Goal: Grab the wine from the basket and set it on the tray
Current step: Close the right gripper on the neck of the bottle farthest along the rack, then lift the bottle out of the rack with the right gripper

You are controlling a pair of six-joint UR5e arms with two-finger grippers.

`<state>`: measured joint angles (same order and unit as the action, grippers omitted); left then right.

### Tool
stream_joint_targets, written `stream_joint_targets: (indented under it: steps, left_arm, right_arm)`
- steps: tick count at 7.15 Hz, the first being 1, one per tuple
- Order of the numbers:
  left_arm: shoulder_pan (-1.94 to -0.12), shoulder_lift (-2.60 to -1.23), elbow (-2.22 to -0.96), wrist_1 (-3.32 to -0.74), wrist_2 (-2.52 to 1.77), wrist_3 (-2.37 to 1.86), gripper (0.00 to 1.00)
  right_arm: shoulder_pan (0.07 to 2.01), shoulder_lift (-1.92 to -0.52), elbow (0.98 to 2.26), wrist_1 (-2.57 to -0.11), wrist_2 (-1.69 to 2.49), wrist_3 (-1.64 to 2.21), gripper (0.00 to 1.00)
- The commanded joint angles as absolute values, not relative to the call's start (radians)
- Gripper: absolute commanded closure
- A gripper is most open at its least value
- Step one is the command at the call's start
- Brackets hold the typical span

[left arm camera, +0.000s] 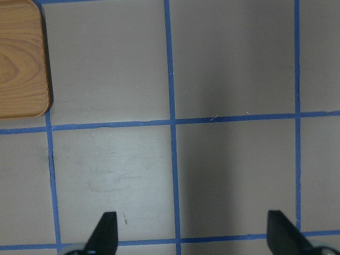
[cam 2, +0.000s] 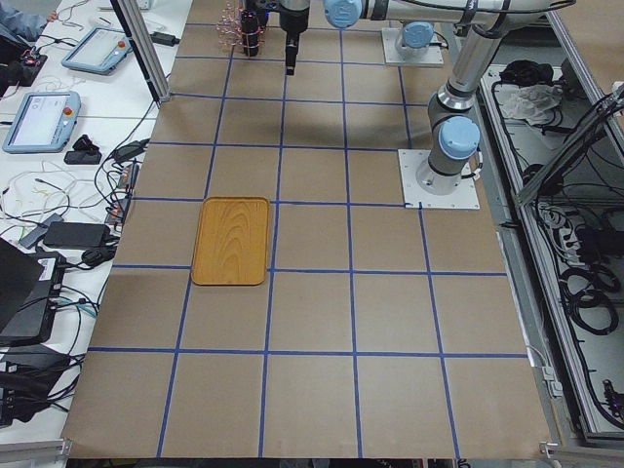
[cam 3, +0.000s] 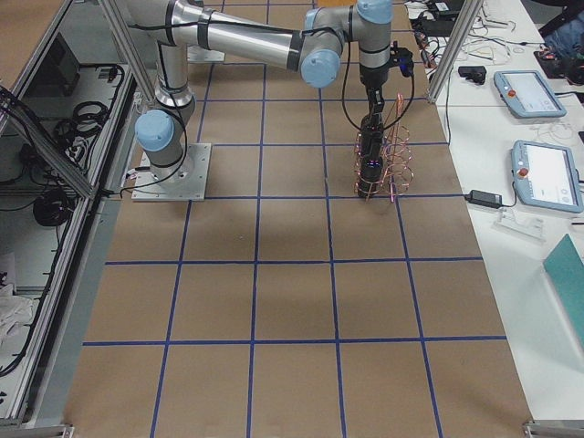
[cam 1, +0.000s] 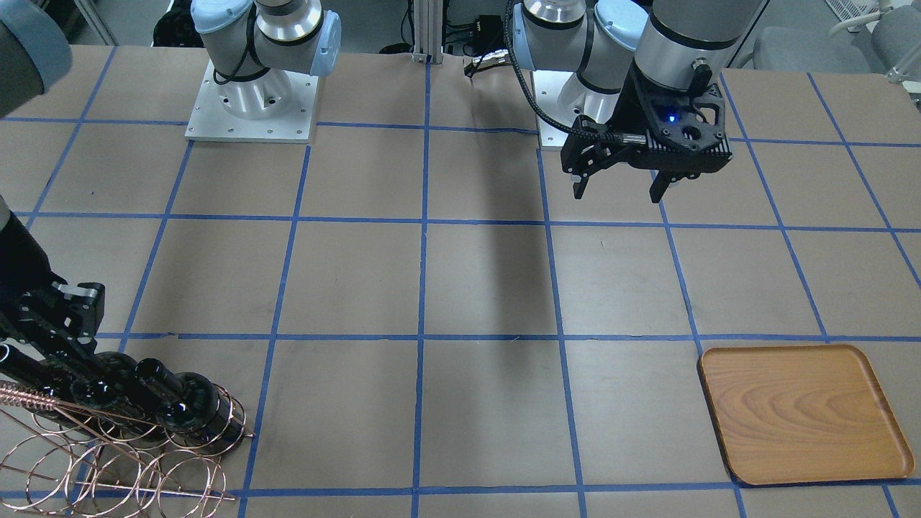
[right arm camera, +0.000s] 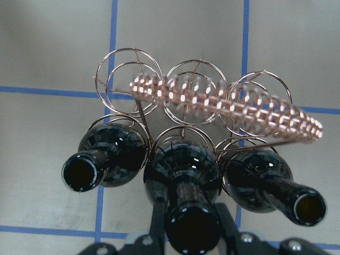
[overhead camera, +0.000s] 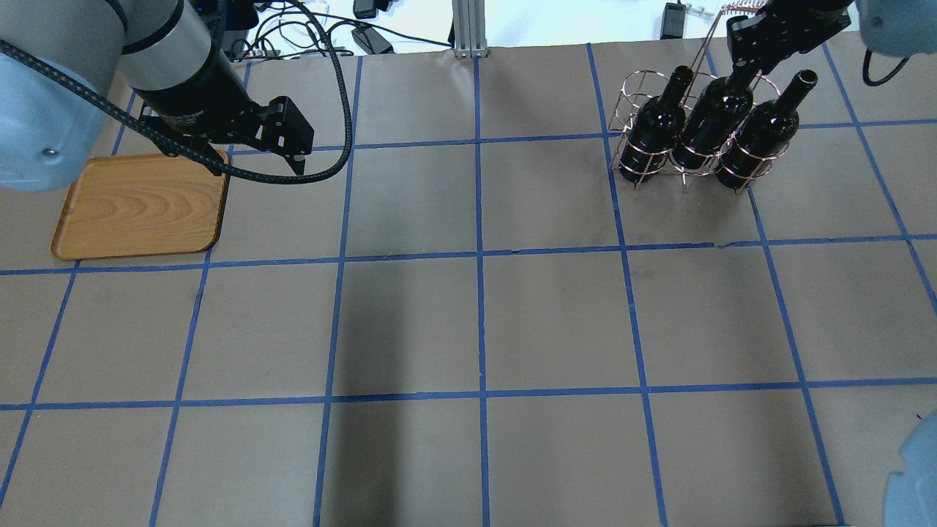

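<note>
Three near-black wine bottles stand in the copper wire basket (overhead camera: 635, 157), at the far right in the overhead view. My right gripper (overhead camera: 754, 58) reaches down from above, and its fingers (right arm camera: 158, 220) press on both sides of the middle bottle's (right arm camera: 183, 170) neck. The other two bottles (overhead camera: 651, 132) (overhead camera: 761, 132) stand free on either side. The wooden tray (overhead camera: 139, 208) lies flat and empty at the far left. My left gripper (overhead camera: 258, 167) hangs open and empty above the table well away from the tray.
The basket's twisted wire handle (right arm camera: 223, 101) runs close behind the bottle necks. Several rings of the basket's other row (cam 1: 108, 467) hold nothing. Blue tape lines grid the brown table (overhead camera: 476, 315). Both arm bases (cam 1: 252, 101) stand at the robot's side.
</note>
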<state>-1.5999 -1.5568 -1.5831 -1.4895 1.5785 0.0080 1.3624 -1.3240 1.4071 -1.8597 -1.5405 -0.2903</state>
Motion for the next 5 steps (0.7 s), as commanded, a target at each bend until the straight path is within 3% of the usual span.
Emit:
stream_joint_targets:
  steps: [1, 5]
  left_arm:
    - [-1.600, -1.555, -1.583, -1.489, 1.580, 0.012, 0.00]
    - [-1.600, -1.548, -1.582, -1.489, 1.582, 0.020, 0.00]
  right_arm:
    - [1.362, -1.391, 1.373, -1.751, -1.554, -0.310, 1.00]
    - [1.380, -1.561, 1.371, -1.516, -1.551, -0.308, 1.00]
